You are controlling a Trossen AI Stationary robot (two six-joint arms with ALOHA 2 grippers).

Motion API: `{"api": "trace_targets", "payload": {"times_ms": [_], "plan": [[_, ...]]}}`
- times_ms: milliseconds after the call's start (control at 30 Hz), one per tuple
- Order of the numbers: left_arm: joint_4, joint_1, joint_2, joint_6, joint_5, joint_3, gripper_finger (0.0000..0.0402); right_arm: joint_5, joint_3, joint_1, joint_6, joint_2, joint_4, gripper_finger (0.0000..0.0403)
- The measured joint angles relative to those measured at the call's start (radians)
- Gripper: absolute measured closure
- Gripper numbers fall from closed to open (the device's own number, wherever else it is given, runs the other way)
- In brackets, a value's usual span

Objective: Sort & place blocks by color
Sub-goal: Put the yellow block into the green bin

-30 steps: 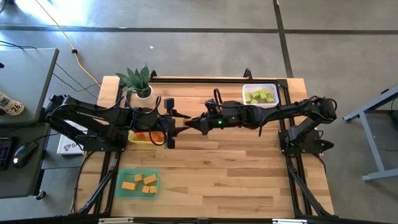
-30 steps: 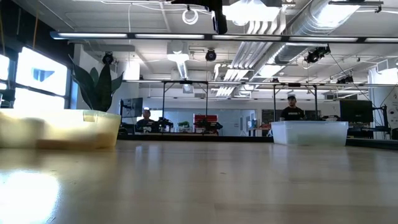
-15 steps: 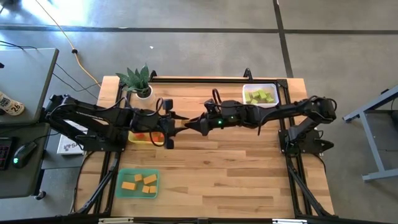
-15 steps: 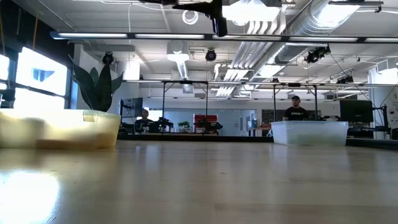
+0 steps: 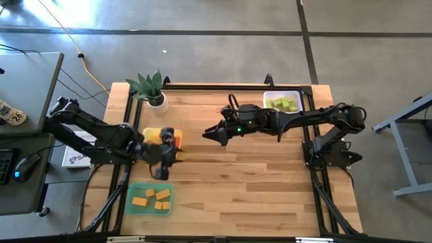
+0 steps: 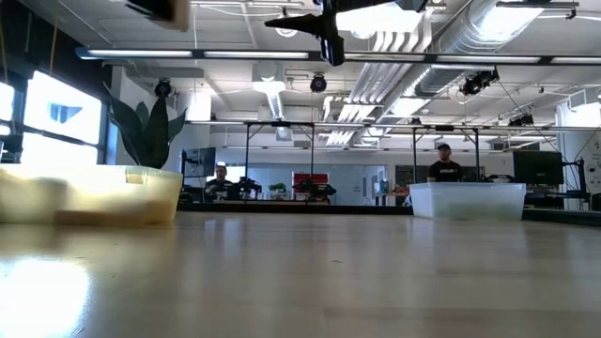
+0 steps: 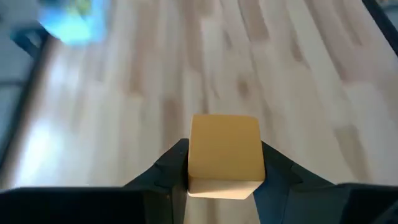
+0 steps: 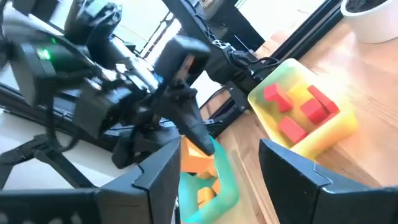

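My left gripper is shut on an orange cube and hovers above the wood between the yellow tray and the green tray. The right wrist view also shows that cube in the left arm's fingers. Several orange blocks lie in the green tray, red blocks in the yellow tray, and light green blocks in the clear tray. My right gripper is open and holds nothing, raised over the table's middle. My left gripper pinches the orange cube by two opposite side faces, one finger on each side. The fingers come from above, slanting down. The cube is lifted clear of the table and sits square between them.
A potted plant stands at the far left corner, behind the yellow tray. Bare wood stretches across the middle and the near right of the table. People and desks show far off in the room beyond the table.
My left gripper has drawn away from the right gripper and swung toward the near edge, past the yellow tray toward the green tray, tipping downward and carrying the orange cube. My right gripper has barely moved.
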Motion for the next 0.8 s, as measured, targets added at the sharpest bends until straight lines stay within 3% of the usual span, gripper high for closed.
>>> {"api": "trace_targets", "payload": {"times_ms": [333, 633, 800], "plan": [[-0.276, -0.288, 0.004, -0.433, 0.134, 0.000, 0.0290, 0.001, 0.000, -0.034, -0.006, 0.000, -0.022, 0.0201], [-0.293, -0.503, 0.003, -0.682, 0.147, 0.000, 0.0289, 0.001, 0.000, -0.071, -0.014, 0.000, -0.028, 0.0201], [-0.291, -0.566, 0.029, -0.736, 0.146, 0.000, 0.0279, 0.005, 0.000, -0.079, -0.014, 0.000, -0.028, 0.0201]]}}
